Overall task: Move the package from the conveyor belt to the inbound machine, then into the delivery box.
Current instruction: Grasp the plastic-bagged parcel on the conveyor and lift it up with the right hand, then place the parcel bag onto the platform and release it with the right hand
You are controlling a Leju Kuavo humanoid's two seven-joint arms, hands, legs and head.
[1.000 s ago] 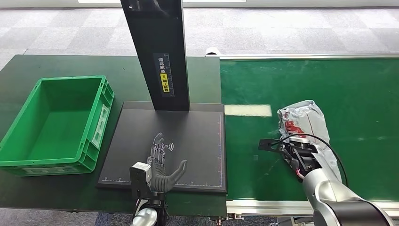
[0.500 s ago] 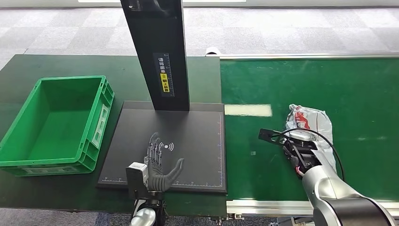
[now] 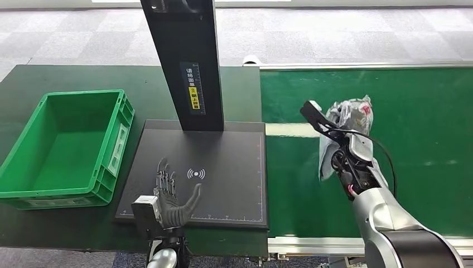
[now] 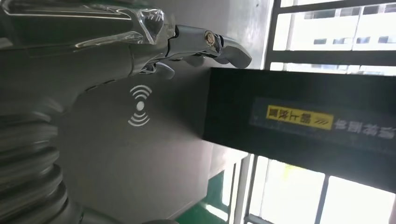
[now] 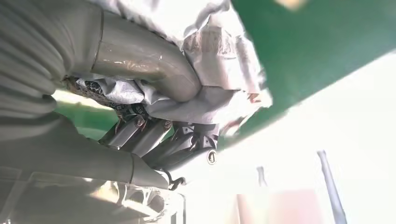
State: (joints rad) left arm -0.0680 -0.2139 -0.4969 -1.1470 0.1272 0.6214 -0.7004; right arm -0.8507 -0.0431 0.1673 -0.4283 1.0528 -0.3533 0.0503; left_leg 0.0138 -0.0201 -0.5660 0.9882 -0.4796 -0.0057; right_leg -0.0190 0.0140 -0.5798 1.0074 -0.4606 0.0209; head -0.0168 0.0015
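Right hand (image 3: 347,146) gripping grey package (image 3: 351,114) raised above green conveyor belt (image 3: 424,111), left hand (image 3: 167,198) empty, fingers spread, over black inbound machine (image 3: 223,167)

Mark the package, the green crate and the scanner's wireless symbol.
package (image 3: 351,114), head view, crumpled top.
green crate (image 3: 121,129), head view, right rim.
wireless symbol (image 3: 196,173), head view, centre dot.
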